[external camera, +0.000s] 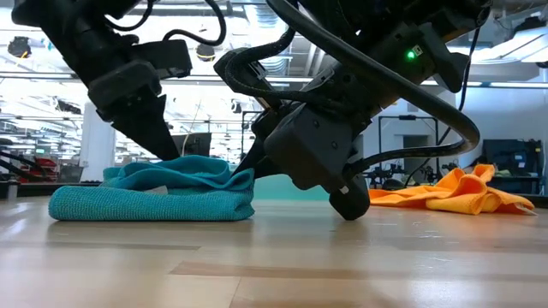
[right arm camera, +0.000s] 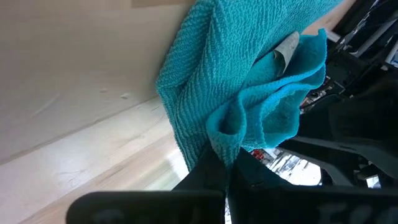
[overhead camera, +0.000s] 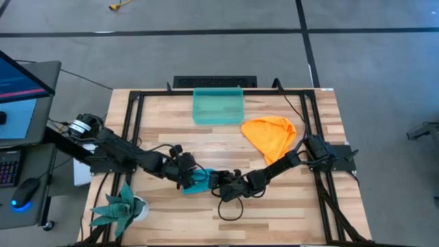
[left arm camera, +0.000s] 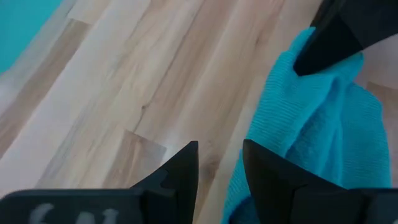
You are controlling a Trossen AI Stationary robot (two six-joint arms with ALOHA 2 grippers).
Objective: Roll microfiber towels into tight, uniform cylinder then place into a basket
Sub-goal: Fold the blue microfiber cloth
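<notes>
Pinching a fold of the teal towel (right arm camera: 236,93) in the closed right pincer (right arm camera: 225,163), seen from that wrist, with the left pincer (left arm camera: 219,163) apart beside it on the counter (overhead camera: 288,206).

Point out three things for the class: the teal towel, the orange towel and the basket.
teal towel (external camera: 154,198), low view, on its bunched front fold.
orange towel (overhead camera: 271,134), high view, on the middle of the crumpled cloth.
basket (overhead camera: 218,90), high view, on its far rim.
</notes>
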